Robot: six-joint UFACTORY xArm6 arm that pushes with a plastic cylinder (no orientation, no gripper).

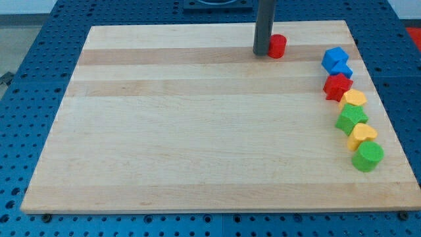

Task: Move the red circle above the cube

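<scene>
So my tip [263, 54] is parked right against the left side of the red circle [277, 46], up near the board's [197, 131] top edge. There's no gripper here, just a rod, so nothing to open or close. The blue cube [336, 61] sits off to the right, heading a column of blocks: red star [337, 86], yellow [354, 99], green [351, 118], yellow [361, 135], green [367, 157]. Looks like mid-push to me; next it needs a steady shove rightward, stopping above the cube. No labels or writing anywhere.
</scene>
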